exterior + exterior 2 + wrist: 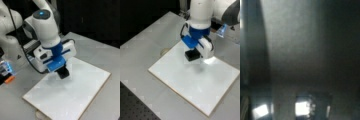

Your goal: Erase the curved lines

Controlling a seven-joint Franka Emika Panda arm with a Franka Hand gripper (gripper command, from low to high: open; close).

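A: At the centre of both front views, what sits over the white board (67,97)?

B: The gripper (62,73), hanging from the white and blue arm (47,25). A black block (193,55) is at its tip, high over the board's surface near the board's upper part in a front view (195,82).

A: Is the block touching the board?

B: No; it is well above the board.

A: And the jaws, how wide?

B: I cannot tell. The black block hides the fingertips, and whether it is held between them or fixed on is not clear.

A: Where are the curve lines?

B: I cannot make out any stroke on the board in either front view; the surface reads as plain white, with a bright glare spot (209,60) just right of the block.

A: The wrist view?

B: Dark and hazy, a grey surface with a few bright patches along the bottom edge.

A: What bears the board?

B: A grey table (105,55).
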